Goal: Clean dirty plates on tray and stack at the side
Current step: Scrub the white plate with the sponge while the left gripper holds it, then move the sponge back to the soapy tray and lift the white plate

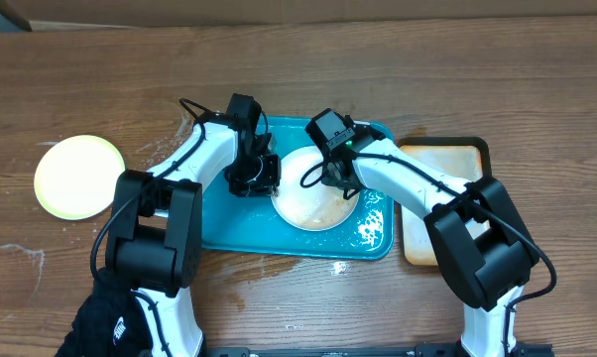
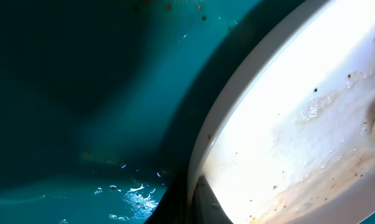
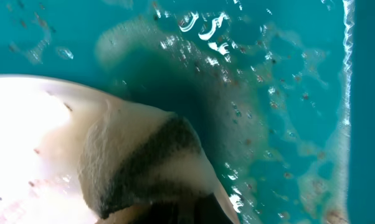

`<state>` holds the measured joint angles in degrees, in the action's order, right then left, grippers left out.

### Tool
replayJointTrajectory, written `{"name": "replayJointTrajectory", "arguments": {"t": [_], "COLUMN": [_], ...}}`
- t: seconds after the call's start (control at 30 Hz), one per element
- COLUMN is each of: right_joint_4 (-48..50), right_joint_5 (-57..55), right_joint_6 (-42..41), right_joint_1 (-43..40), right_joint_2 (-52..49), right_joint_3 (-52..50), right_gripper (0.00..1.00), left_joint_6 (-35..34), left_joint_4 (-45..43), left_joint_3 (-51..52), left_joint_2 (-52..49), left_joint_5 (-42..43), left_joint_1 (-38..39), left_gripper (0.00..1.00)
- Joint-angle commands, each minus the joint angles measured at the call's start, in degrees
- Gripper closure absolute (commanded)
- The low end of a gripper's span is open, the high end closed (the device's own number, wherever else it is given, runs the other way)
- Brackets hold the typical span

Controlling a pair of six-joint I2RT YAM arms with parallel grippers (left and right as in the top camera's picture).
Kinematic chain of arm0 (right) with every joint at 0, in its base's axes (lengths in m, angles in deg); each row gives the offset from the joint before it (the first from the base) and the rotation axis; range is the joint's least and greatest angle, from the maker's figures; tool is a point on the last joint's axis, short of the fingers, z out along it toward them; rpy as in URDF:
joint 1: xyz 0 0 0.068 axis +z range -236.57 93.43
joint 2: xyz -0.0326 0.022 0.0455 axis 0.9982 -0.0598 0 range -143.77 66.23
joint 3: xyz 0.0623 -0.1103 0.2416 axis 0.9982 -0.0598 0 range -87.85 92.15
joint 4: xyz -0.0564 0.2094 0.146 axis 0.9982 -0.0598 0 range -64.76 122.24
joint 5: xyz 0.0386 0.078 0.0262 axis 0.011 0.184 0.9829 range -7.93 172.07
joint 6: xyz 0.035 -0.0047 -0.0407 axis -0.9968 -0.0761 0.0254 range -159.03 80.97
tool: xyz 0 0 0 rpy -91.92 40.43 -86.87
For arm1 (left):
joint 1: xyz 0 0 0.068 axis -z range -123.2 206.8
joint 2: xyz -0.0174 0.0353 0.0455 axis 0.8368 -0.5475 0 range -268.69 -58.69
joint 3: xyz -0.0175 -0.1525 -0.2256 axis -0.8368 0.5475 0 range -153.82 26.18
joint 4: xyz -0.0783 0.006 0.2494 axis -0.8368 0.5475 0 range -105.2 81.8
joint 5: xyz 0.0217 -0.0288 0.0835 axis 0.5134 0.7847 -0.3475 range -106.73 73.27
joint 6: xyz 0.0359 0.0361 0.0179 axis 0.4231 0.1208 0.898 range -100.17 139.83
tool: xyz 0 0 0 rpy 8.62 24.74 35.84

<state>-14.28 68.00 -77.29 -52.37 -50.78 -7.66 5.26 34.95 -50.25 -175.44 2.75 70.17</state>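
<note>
A white plate (image 1: 314,206) with brown smears and suds lies on the teal tray (image 1: 229,226). My left gripper (image 1: 253,177) is at the plate's left rim. In the left wrist view one dark finger (image 2: 205,200) lies over the rim of the plate (image 2: 299,93), so it looks shut on it. My right gripper (image 1: 330,159) is over the plate's right part, shut on a white sponge with a dark stripe (image 3: 137,158) that presses on the plate (image 3: 32,124). A pale yellow-green plate (image 1: 78,177) lies on the table at the left. No second white plate shows.
A smaller cream tray with a dark rim (image 1: 442,151) sits right of the teal tray. Soapy water and brown specks cover the tray floor (image 3: 287,93) and spill onto the table in front. A black cloth (image 1: 105,319) lies at the front left.
</note>
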Motion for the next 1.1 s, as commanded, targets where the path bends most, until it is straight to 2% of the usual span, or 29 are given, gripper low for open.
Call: {"name": "replayJointTrajectory", "arguments": {"t": [0.0, 0.47, 0.7, 0.87, 1.07], "right_joint_4": [-5.40, -31.30, -40.89, -43.63, -44.89], "right_joint_5": [-8.57, -6.71, -5.95, -4.79, -3.63], "right_joint_6": [1.25, 4.24, 3.80, 3.82, 4.24], "right_joint_1": [-3.48, -3.89, -7.91, -11.65, -15.19], "right_joint_2": [-2.54, 1.38, 2.03, 2.03, 2.03], "right_joint_3": [1.97, 36.20, 36.68, 35.58, 35.19], "right_gripper": [0.96, 0.96, 0.96, 0.96, 0.96], "left_joint_6": [0.42, -0.94, -2.62, -2.69, -3.28], "left_joint_4": [0.11, -1.44, 2.23, 10.86, 19.56], "left_joint_3": [2.75, 2.38, -6.32, -19.15, -32.81], "left_joint_2": [-3.34, -3.32, -1.68, 1.16, 5.03], "left_joint_5": [-8.07, -8.13, -10.45, -17.79, -22.49], "left_joint_1": [-0.35, -0.81, -1.38, -0.85, 1.38], "left_gripper": [0.96, 0.96, 0.96, 0.96, 0.96]}}
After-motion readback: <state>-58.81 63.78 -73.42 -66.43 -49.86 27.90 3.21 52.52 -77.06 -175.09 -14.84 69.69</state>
